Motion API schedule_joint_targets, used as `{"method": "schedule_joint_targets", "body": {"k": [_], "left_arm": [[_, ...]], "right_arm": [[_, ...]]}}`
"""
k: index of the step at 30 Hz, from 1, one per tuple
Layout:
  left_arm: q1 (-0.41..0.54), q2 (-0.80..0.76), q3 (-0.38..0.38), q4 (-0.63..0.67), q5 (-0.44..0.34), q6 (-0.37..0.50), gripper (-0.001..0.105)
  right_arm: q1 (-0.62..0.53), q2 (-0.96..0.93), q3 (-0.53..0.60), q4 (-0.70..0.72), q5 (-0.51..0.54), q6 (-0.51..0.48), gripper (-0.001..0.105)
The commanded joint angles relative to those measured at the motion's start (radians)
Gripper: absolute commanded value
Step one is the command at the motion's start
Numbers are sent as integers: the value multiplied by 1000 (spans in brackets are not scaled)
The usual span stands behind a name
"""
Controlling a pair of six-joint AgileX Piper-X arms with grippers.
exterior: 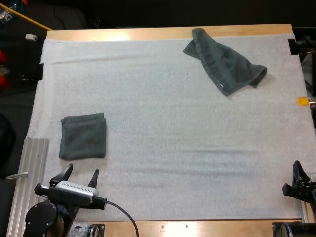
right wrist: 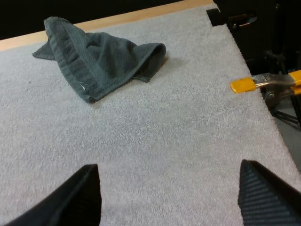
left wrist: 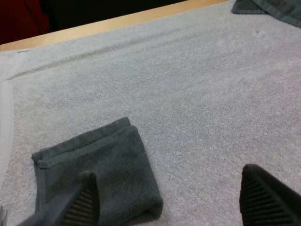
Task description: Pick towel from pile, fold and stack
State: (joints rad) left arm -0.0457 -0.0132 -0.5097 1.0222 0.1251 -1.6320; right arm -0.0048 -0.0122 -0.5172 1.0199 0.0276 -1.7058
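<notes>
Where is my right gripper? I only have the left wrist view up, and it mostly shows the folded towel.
Observer: The right gripper is at the mat's near right edge, open and holding nothing.
Operator: What is ahead of it?
Observer: One crumpled towel lies at the mat's far right, apart from the gripper.
Operator: Is my left gripper on the folded towel?
Observer: In the high view the left gripper is open, with its tips just short of the near edge of the folded towel.

Robotics lab — white mat [exterior: 173,133] on wooden table [exterior: 148,33], mounted arm [exterior: 42,219]
</notes>
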Motion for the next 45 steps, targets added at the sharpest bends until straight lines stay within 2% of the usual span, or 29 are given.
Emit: {"method": "schedule_joint_targets", "body": {"k": [1, 8, 19, 23, 27, 32, 35, 37, 45], "left_arm": [[-1, -135, -3, -12, 6, -4, 60], [-1, -115, -26, -20, 51, -4, 60], [-57, 53, -154, -36, 185, -4, 60], [-93, 116, -188, -42, 203, 1, 60], [-123, 166, -213, -57, 328, 22, 60], [-126, 187, -221, -63, 328, 22, 60], [-126, 187, -221, -64, 328, 22, 60], [-126, 187, -221, -64, 328, 22, 60], [-126, 187, -221, -134, 358, 22, 60]], "right_arm": [[-4, -39, -1, -7, 6, -1, 61], [-2, -14, -65, 71, -20, -57, 61], [-2, 121, -228, 116, -251, -83, 61], [-2, 161, -287, 129, -329, -118, 61], [-2, 198, -333, 144, -414, -132, 61], [-2, 241, -340, 143, -433, -132, 61], [-2, 290, -342, 113, -433, -107, 61], [-2, 343, -346, 56, -433, -49, 61], [-2, 600, -346, -149, -417, 75, 61]]}}
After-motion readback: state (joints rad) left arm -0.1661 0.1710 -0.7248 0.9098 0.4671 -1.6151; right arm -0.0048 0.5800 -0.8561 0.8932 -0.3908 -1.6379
